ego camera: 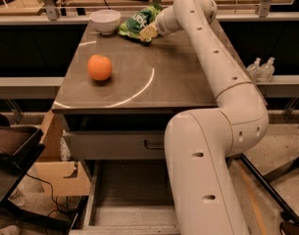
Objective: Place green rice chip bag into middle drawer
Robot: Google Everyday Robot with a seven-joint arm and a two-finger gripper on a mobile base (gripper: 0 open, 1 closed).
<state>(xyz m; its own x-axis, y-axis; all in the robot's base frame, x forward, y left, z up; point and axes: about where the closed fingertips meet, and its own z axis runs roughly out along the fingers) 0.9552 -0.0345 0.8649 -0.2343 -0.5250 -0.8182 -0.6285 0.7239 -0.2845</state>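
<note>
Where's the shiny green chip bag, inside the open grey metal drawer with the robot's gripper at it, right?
No. The camera view shows the shiny green chip bag on the grey-brown tabletop, not inside the open grey metal drawer; the gripper is at it.

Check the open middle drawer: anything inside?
The middle drawer shows bare floor; its right side is hidden behind the arm. The tool is at the green rice chip bag.
</note>
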